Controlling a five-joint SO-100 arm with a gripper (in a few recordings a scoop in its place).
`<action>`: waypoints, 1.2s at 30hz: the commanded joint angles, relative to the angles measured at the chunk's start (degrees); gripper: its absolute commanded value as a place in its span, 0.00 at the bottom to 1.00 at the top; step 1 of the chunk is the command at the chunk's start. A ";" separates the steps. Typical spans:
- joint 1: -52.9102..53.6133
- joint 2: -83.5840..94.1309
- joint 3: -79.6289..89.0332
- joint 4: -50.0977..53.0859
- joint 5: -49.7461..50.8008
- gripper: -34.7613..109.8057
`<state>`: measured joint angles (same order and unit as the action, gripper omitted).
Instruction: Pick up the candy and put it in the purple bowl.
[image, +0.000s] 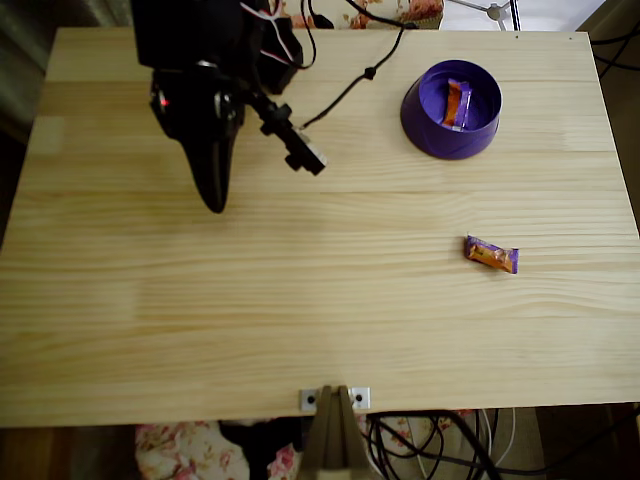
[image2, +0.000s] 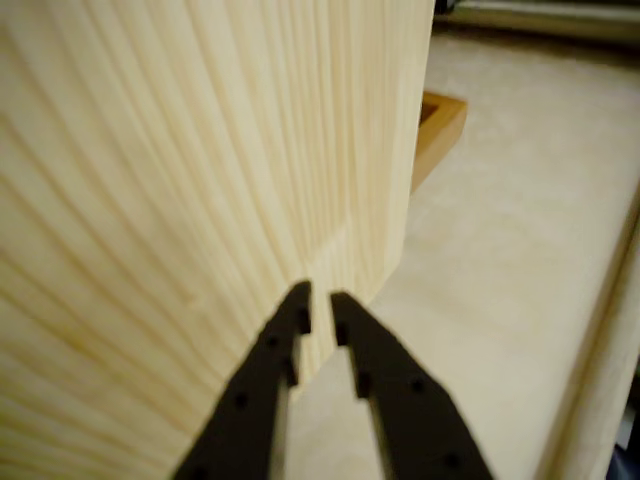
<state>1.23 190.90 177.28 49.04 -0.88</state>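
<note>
One candy (image: 490, 254), orange with purple ends, lies flat on the wooden table at the right of the overhead view. A matching candy (image: 457, 103) leans inside the purple bowl (image: 432, 132), which stands at the back right. My black gripper (image: 215, 200) hangs over the table's left part, far from both candies and the bowl, pointing toward the front edge. In the wrist view the gripper (image2: 318, 300) has its fingertips (image2: 296, 300) almost touching, a thin slit between them, and nothing held.
The arm's base and cables (image: 345, 90) crowd the back left of the table (image: 300, 320). A metal bracket (image: 335, 398) sits at the front edge. The wrist view shows the table's edge (image2: 400, 200) with floor beyond.
</note>
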 joint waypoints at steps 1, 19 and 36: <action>2.81 1.76 5.10 -1.32 1.85 0.24; -2.81 1.76 4.31 -0.35 1.14 0.24; -11.51 -5.27 -25.93 13.80 3.87 0.24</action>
<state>-8.70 189.49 163.39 60.73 2.02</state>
